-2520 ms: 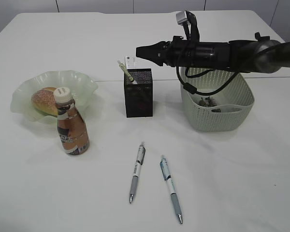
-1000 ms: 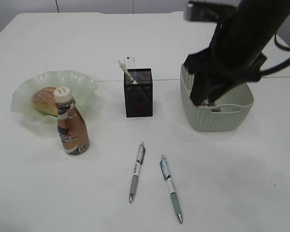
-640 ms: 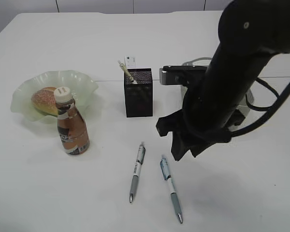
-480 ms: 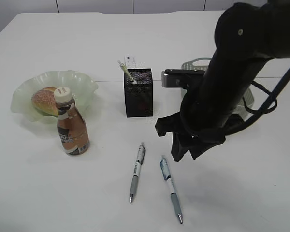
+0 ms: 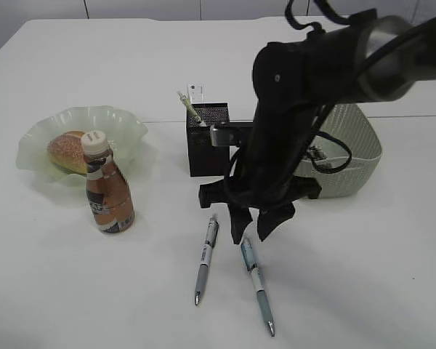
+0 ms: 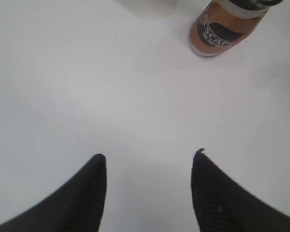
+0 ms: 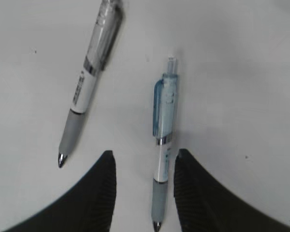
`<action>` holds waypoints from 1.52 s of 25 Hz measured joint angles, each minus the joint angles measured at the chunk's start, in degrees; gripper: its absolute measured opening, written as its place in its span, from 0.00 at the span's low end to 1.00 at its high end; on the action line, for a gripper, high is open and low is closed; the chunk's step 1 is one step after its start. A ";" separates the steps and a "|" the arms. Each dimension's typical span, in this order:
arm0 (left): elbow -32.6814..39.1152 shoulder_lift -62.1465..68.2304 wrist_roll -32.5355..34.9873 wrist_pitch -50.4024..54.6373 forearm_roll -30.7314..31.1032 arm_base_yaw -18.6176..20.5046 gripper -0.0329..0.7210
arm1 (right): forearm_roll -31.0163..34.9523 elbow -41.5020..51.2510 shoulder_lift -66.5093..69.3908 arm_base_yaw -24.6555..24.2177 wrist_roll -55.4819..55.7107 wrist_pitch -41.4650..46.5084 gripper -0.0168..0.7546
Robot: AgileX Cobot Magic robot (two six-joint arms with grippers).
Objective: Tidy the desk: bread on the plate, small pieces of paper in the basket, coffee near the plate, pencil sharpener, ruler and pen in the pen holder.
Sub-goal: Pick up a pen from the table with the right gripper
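Note:
Two pens lie on the white table in front of the black mesh pen holder: a grey-white pen and a blue-clipped pen. My right gripper hangs open just above the blue pen, whose lower barrel lies between the fingers, close to the right one, untouched. The left gripper is open and empty over bare table, in front of the coffee bottle. Bread sits on the green plate. A ruler stands in the holder. The pencil sharpener is out of view.
The pale basket stands at the right behind my right arm, with small crumpled bits inside. The coffee bottle stands just in front of the plate. The right arm hides part of the pen holder and the basket.
The right arm has swung from above the pen holder down to the pens. Its fingers now straddle the blue pen. Nothing on the table has moved.

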 joint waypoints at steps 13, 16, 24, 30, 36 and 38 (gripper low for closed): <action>0.00 0.00 0.00 -1.25 0.00 0.00 0.59 | -0.68 -3.79 7.92 0.59 3.49 2.25 0.40; 0.00 0.00 0.00 -1.63 0.00 0.00 0.59 | -1.51 -3.82 8.97 0.59 3.98 2.25 0.40; 0.00 0.00 0.00 -1.77 0.00 0.00 0.59 | -2.02 -3.82 10.12 0.59 4.38 0.33 0.40; 0.00 0.00 0.00 -1.87 0.00 0.00 0.59 | -2.06 -3.82 10.85 0.59 4.76 -1.13 0.40; 0.00 0.00 0.00 -1.99 0.00 0.00 0.59 | -2.15 -3.82 10.85 0.59 5.10 -1.89 0.34; 0.00 0.00 0.00 -1.99 0.00 0.00 0.59 | -2.15 -3.82 10.85 0.59 5.20 -1.89 0.26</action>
